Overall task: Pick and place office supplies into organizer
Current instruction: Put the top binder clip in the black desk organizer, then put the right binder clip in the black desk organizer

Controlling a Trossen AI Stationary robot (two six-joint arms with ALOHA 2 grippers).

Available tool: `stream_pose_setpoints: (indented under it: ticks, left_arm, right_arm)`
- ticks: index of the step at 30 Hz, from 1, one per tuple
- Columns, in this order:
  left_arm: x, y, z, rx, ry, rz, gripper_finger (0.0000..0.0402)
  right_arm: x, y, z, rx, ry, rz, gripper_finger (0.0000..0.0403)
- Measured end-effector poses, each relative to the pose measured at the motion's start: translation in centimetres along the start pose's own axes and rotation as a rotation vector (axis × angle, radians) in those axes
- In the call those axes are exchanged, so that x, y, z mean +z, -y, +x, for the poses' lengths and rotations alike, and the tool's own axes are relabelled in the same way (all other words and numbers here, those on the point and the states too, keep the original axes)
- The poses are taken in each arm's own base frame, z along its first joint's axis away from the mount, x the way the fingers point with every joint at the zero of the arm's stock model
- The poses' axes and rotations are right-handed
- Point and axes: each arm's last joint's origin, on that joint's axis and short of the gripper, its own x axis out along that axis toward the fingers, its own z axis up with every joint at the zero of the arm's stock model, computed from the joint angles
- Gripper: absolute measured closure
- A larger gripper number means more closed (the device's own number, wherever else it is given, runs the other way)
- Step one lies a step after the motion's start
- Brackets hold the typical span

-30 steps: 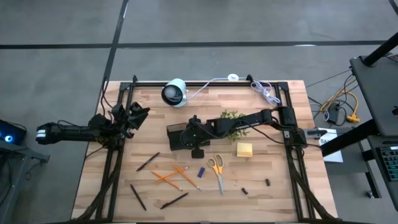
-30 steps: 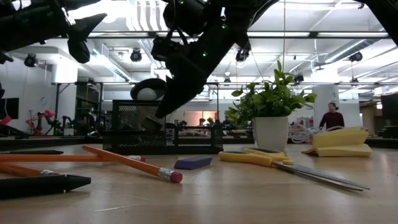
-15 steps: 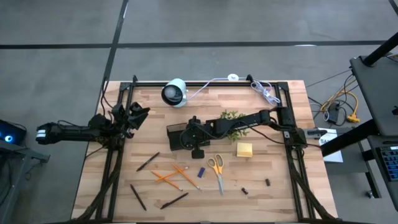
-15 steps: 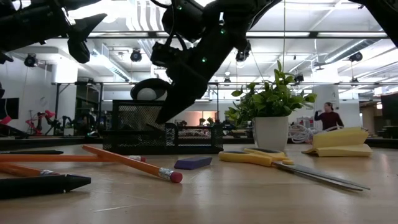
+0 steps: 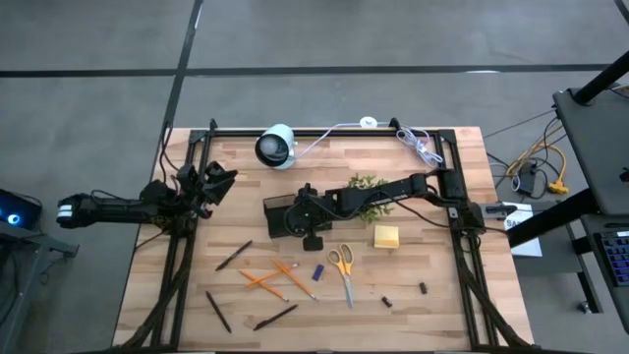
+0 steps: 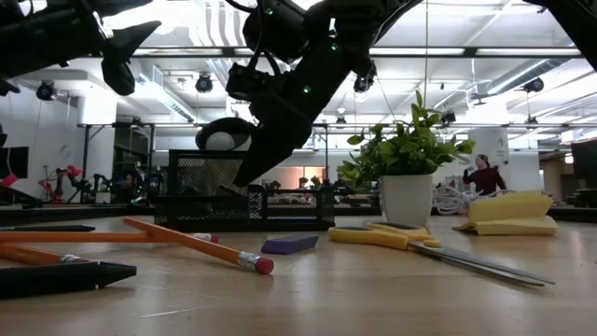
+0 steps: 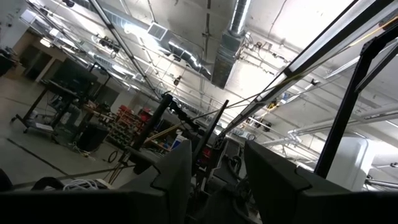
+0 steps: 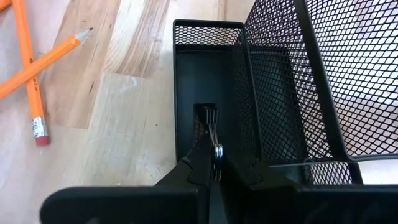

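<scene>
The right gripper [image 8: 214,163], closed on a small dark binder clip [image 8: 210,124], hangs over a low compartment of the black mesh organizer [image 8: 286,93] mid-table: placing step. Next, I judge, releasing it. The left gripper [image 5: 211,183] waits open at the table's left edge.

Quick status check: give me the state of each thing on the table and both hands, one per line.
Right hand: shut on a small dark binder clip, over a low compartment.
Left hand: open, empty, parked at the table's left edge.
Black mesh organizer: upright, that compartment otherwise bare.
Orange pencils: loose on the wood.
Yellow-handled scissors: lying flat, blades closed.
Yellow sticky-note pad: flat, untouched.
</scene>
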Motion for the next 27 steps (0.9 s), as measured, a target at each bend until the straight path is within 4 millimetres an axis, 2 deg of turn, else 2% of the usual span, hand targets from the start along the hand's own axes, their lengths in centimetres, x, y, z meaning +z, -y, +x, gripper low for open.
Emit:
stream_pose_setpoints:
  ticks: [12,27]
  left_arm:
    - [-0.1,0.0,0.0,0.004,-0.008,0.002,0.0269]
    - [-0.1,-0.1,0.0,0.006,-0.012,0.003,0.0269]
  right_arm:
    - [0.1,0.0,-0.1,0.0,0.002,0.0,0.0363]
    - [1.7,0.2,-0.9,-0.005,0.038,0.001,0.033]
